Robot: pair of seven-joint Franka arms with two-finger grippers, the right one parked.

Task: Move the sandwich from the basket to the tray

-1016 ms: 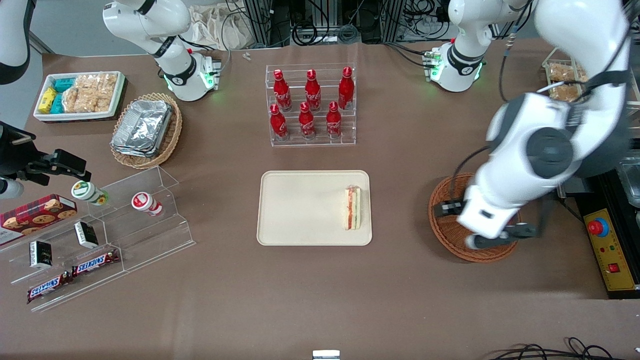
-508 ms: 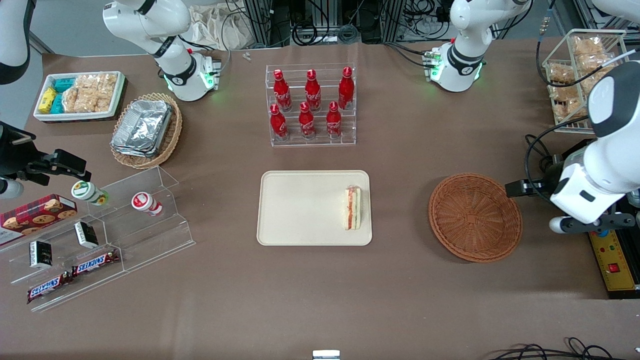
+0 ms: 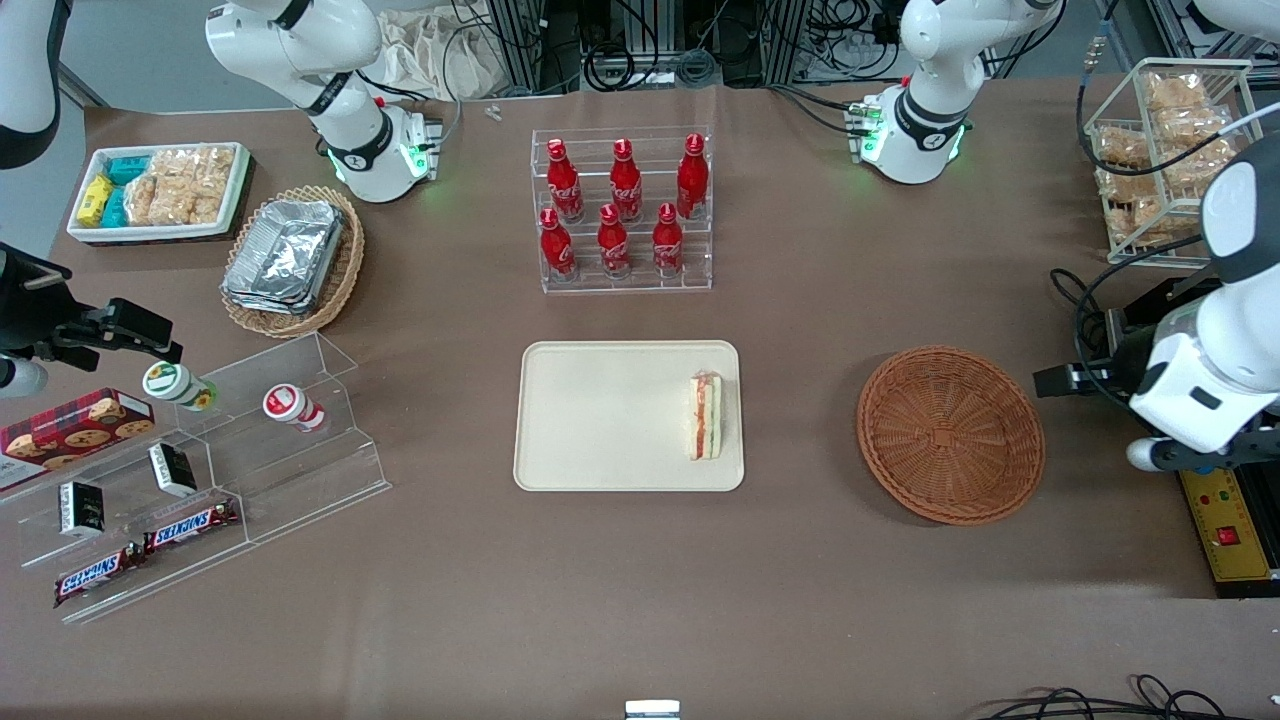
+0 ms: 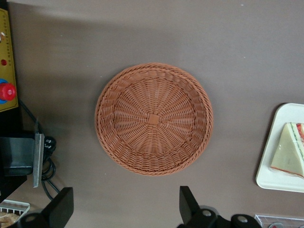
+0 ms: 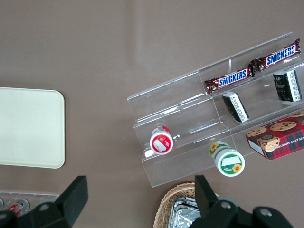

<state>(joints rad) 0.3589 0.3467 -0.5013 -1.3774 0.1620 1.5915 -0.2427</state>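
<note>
From the front, the sandwich (image 3: pixel 705 416) lies flat inside the tray (image 3: pixel 600 420), close against the tray's short rim that faces the basket (image 3: pixel 951 434), with its striped cut edge showing. That spot makes sense: it is the first stretch of tray met on the way over from the basket. The basket sits bare on the brown surface (image 3: pixel 800 580), well apart from the tray, toward the working arm's end. The hand (image 3: pixel 1175 452) hangs off past the basket's outer rim, above the edge of the surface near the yellow control box (image 3: pixel 1225 525) with its red stop button; from here nothing shows between its fingers. Judged from this layout, the transfer is done and the arm is standing clear.

In the left wrist view, the camera looks straight down on the basket (image 4: pixel 154 125), whose woven bowl holds nothing at all (the square knot at its centre is plain to see). The two dark fingers (image 4: pixel 59 209) stand wide apart with only bare surface between them, gripping nothing. A corner of the tray (image 4: pixel 278 176) shows, with the wrapped sandwich (image 4: pixel 289 151) resting on it just inside the rim.

In the right wrist view, only a bare corner of the tray (image 5: pixel 28 127) appears, beside a clear tiered stand (image 5: pixel 199 123) of snack bars and small pots.
</note>
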